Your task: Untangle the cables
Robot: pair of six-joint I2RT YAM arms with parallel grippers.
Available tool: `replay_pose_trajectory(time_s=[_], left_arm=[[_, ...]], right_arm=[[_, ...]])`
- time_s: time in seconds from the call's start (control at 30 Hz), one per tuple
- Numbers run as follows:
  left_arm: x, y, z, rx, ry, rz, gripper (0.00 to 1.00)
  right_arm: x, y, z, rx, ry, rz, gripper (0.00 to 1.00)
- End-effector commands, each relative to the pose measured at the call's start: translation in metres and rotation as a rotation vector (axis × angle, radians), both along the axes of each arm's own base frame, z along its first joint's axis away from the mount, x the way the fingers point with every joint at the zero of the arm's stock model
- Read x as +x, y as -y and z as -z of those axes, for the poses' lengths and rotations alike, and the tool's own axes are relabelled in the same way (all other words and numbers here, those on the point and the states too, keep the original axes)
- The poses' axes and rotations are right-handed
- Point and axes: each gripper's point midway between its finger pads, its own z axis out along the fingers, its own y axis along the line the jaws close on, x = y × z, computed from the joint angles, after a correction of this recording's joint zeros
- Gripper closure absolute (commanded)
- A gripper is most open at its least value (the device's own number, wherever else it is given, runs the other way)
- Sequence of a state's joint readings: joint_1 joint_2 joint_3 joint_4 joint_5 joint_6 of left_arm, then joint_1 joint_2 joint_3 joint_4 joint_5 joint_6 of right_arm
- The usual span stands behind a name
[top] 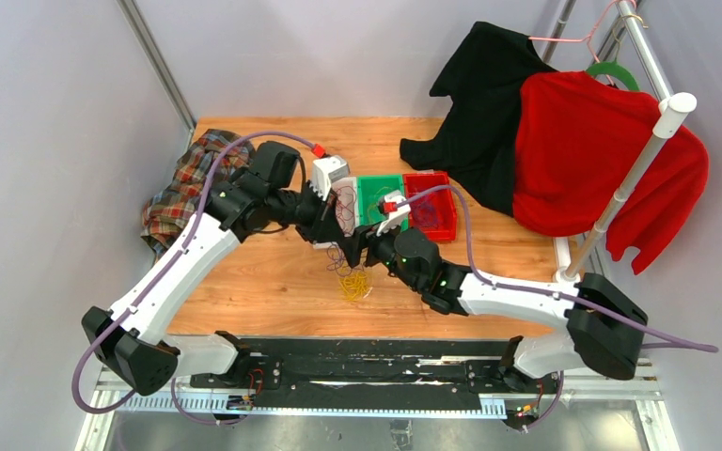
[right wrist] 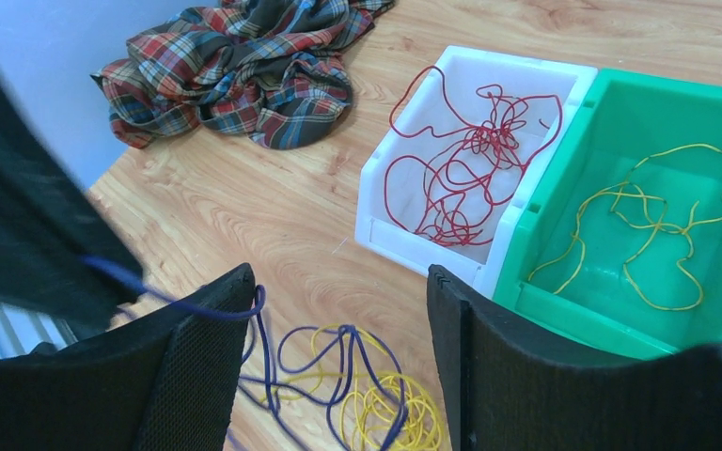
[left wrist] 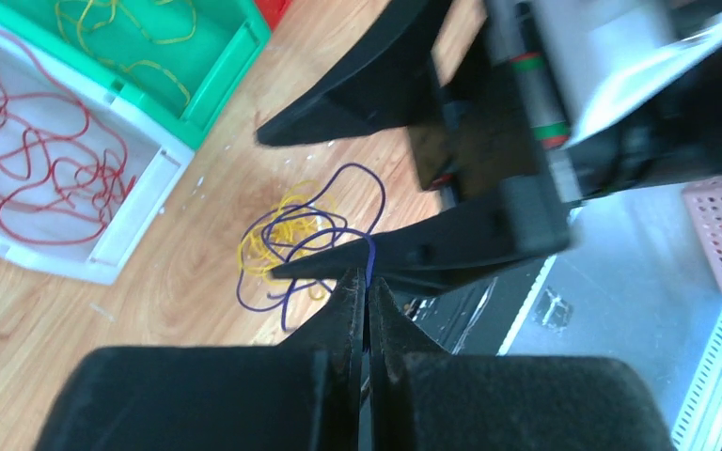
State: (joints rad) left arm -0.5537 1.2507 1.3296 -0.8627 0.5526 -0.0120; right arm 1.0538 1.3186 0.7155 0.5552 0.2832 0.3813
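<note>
**No readable text in any view**

No word, number, brand or sign can be read. The walls of the white bin, the green bin and the red bin show no legible label.

Cables on the table before a row of bins, cloth far left
</note>
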Motion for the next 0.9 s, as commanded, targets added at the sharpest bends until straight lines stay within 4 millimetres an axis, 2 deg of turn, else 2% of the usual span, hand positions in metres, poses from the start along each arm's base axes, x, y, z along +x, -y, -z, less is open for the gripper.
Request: replay_pose_trajectory(time_s=[0.0, 0.1, 0.2, 0.53, 0.7, 0.87], left_arm=[[-0.017, 0.016, -0.035, -0.119, -0.009, 0.097, 0.99], [-0.024, 0.02, -0.05, -0.159, -0.006, 0.135, 0.99], [-0.023, 0.022, -0.076, -0.194, 0.043, 0.151, 0.99], [-0.013, 0.025, -0.187, -0.328, 0.274, 0.121, 0.99], [-0.008, 0.019, -0.241, -0.373, 0.437, 0.092, 0.99], [0.003, 0.012, -0.285, -0.392, 0.603, 0.043, 1.0]], right_arm=[[0.01, -0.022, -0.013, 0.074, 0.019, 0.011, 0.34], [0.01, -0.034, 0.004, 0.056, -0.012, -0.016, 0.38], [0.007, -0.038, 0.022, 0.043, -0.053, -0.031, 0.45], [-0.002, -0.02, 0.105, -0.069, -0.189, 0.008, 0.44], [-0.015, -0.012, 0.144, -0.116, -0.28, 0.0, 0.44], [-0.03, 0.001, 0.172, -0.146, -0.362, 0.01, 0.47]])
